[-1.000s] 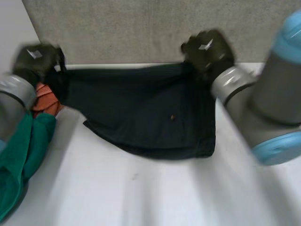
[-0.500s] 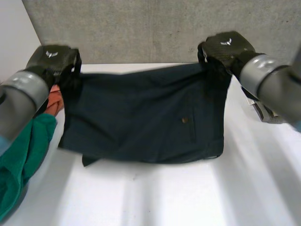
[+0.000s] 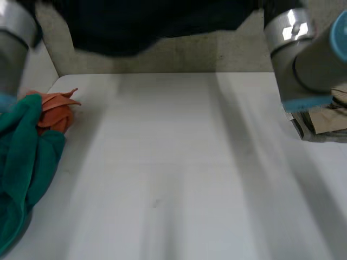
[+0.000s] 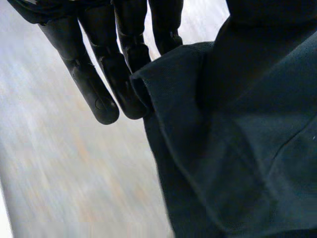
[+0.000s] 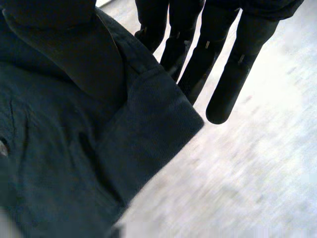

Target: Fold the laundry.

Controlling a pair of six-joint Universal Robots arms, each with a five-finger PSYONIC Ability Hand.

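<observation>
Fingers [image 4: 91, 82] of left hand [image 4: 126, 47] straight, pinching dark garment [image 4: 237, 148] against thumb, right hand [image 5: 237, 49] likewise

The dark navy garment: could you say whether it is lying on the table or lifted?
Lifted: the dark navy garment hangs above the white table, pinched by the left hand and right hand.

The dark garment [image 5: 74, 163] is matt woven cloth with a fine grain and stitched hems. The left hand [image 4: 106, 64] and right hand [image 5: 218, 54] look like smooth black plastic with a dull sheen. The table [image 3: 179, 179] is smooth and matt, the green cloth [image 3: 21, 157] is soft, perhaps knit, and the wall [image 3: 217, 54] is rough and speckled.
</observation>
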